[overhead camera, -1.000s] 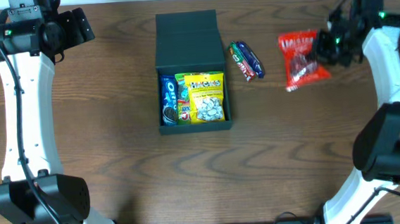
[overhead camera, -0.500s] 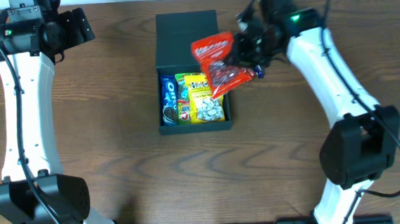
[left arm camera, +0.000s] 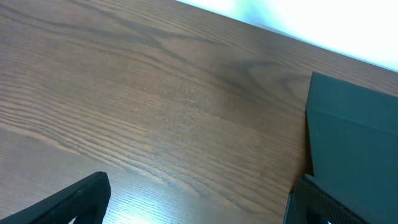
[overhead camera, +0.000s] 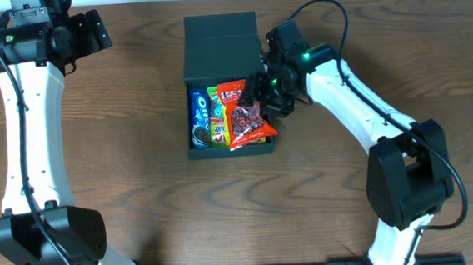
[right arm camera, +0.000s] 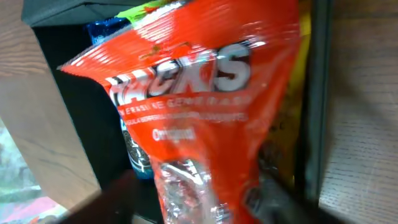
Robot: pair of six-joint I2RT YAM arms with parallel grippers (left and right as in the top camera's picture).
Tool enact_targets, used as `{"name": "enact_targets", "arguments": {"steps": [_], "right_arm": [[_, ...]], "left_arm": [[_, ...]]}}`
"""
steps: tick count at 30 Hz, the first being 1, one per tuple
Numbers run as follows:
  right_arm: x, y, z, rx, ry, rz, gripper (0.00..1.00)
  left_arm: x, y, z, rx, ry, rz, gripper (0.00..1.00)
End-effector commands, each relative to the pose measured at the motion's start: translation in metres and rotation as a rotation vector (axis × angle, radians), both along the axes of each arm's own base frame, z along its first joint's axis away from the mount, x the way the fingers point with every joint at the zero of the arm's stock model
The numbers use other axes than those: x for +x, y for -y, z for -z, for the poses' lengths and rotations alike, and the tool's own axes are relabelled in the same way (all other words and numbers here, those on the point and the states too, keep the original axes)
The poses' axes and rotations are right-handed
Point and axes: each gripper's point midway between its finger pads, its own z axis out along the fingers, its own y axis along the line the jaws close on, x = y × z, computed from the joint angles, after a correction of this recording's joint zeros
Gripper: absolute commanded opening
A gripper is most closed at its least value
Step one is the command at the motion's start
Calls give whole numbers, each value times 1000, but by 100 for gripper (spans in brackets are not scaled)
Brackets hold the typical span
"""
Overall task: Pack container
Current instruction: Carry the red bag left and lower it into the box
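The container (overhead camera: 222,42), a dark box with its flap lid laid back, stands at the table's middle. A red snack bag (overhead camera: 246,115) lies in its right half on top of a yellow bag (right arm camera: 300,93). A blue cookie pack (overhead camera: 200,118) and a green pack (overhead camera: 216,117) lie beside it. My right gripper (overhead camera: 260,93) hovers at the box's right wall. In the right wrist view its blurred fingers stand apart on either side of the red bag (right arm camera: 205,93), so the gripper (right arm camera: 186,205) is open. My left gripper (overhead camera: 87,32) is open and empty at the far left, over bare wood (left arm camera: 199,208).
The box's lid (left arm camera: 354,137) shows at the right edge of the left wrist view. The box's right wall (right arm camera: 314,93) runs close beside my right fingers. Wooden tabletop (overhead camera: 121,157) surrounds the box.
My right arm swung left from the table's right side with the red bag, lowered it into the box and opened its fingers. The left arm has not moved.
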Motion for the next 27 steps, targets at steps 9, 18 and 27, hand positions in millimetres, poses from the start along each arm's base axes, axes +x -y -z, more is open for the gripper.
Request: {"name": "enact_targets", "arguments": {"steps": [9, 18, 27], "right_arm": [[43, 13, -115, -5, 331, -38, 29], [3, -5, -53, -122, 247, -315, 1], [-30, 5, 29, -219, 35, -391, 1]], "left_arm": [[-2, 0, -20, 15, 45, 12, 95], [-2, 0, -20, 15, 45, 12, 95], [-2, 0, -20, 15, 45, 12, 95]]}}
